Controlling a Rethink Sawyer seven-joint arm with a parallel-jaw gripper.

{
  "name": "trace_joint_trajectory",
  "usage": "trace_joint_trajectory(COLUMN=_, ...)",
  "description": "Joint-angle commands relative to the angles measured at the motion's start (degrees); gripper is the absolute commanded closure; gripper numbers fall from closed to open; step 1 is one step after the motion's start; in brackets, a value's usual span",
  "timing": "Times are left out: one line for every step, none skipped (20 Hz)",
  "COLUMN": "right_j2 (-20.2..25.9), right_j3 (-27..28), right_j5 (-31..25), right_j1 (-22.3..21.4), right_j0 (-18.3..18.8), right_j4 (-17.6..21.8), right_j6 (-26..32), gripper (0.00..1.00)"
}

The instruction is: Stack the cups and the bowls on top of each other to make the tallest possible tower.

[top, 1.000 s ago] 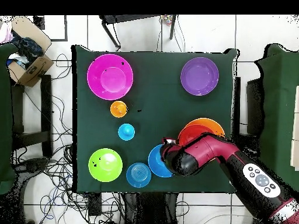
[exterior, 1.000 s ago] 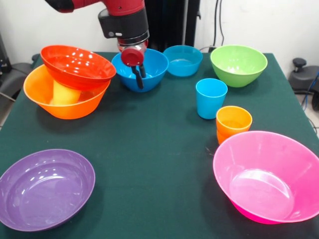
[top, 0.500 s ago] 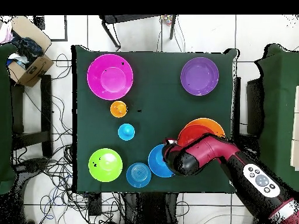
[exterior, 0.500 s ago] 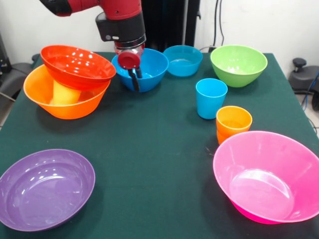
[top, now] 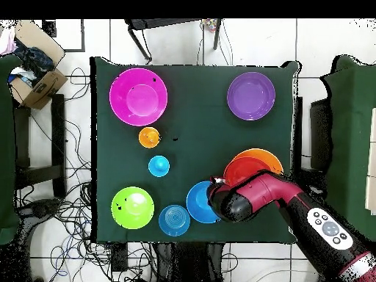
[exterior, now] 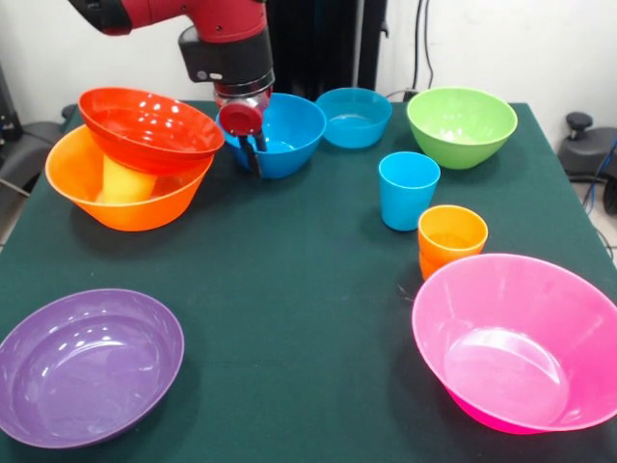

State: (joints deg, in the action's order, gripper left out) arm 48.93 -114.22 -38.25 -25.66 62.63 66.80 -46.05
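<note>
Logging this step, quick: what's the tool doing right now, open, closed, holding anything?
Tool: open at the near rim of the larger blue bowl, beside the red-orange bowl.

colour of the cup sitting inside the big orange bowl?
Yellow. The cup sits under the tilted red-orange bowl in the orange bowl; clearest in the front view.

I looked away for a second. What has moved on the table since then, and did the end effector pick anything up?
Only the arm moved. In the front view the end effector slid left, from over the larger blue bowl to its left rim, beside the red-orange bowl. It does not grip that rim; nothing is lifted. The bowls and cups have not shifted, and the red-orange bowl still sits tilted in the orange bowl.
</note>
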Motion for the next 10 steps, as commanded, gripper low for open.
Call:
trace_joint_trajectory(right_j2=-5.07, right_j3=7.33, right_j5=-1.86, right_j1=4.55, right_j0=-3.49, right_j4=5.16, right_j6=13.22, gripper=0.00)
trace_joint_trajectory(right_j2=-5.62, right_j3=7.65, right_j5=-1.19, right_j1=5.27, right_j0=-3.56, right_j4=5.82, right_j6=12.45, gripper=0.00)
trace_joint_trajectory(right_j2=-5.82, right_j3=8.20, right_j5=-0.97, right_j1=5.81, right_j0=-3.72, right_j4=5.96, right_j6=12.16, gripper=0.00)
trace_joint_trajectory(right_j2=-6.02, right_j3=8.45, right_j5=-0.53, right_j1=6.32, right_j0=-3.76, right_j4=6.29, right_j6=12.07, gripper=0.00)
trace_joint_trajectory(right_j2=-6.18, right_j3=8.84, right_j5=-0.47, right_j1=6.63, right_j0=-3.91, right_j4=6.39, right_j6=12.03, gripper=0.00)
trace_joint_trajectory(right_j2=-6.40, right_j3=9.01, right_j5=-0.13, right_j1=6.93, right_j0=-4.20, right_j4=6.70, right_j6=11.59, gripper=0.00)
trace_joint_trajectory(right_j2=-6.57, right_j3=9.33, right_j5=0.16, right_j1=7.22, right_j0=-4.35, right_j4=6.90, right_j6=11.60, gripper=0.00)
trace_joint_trajectory(right_j2=-6.88, right_j3=9.07, right_j5=0.59, right_j1=7.21, right_j0=-4.85, right_j4=7.28, right_j6=10.68, gripper=0.00)
trace_joint_trajectory(right_j2=-7.02, right_j3=9.33, right_j5=0.80, right_j1=7.56, right_j0=-4.96, right_j4=7.45, right_j6=10.70, gripper=0.00)
trace_joint_trajectory(right_j2=-7.19, right_j3=9.13, right_j5=1.24, right_j1=7.57, right_j0=-5.22, right_j4=7.73, right_j6=9.98, gripper=0.00)
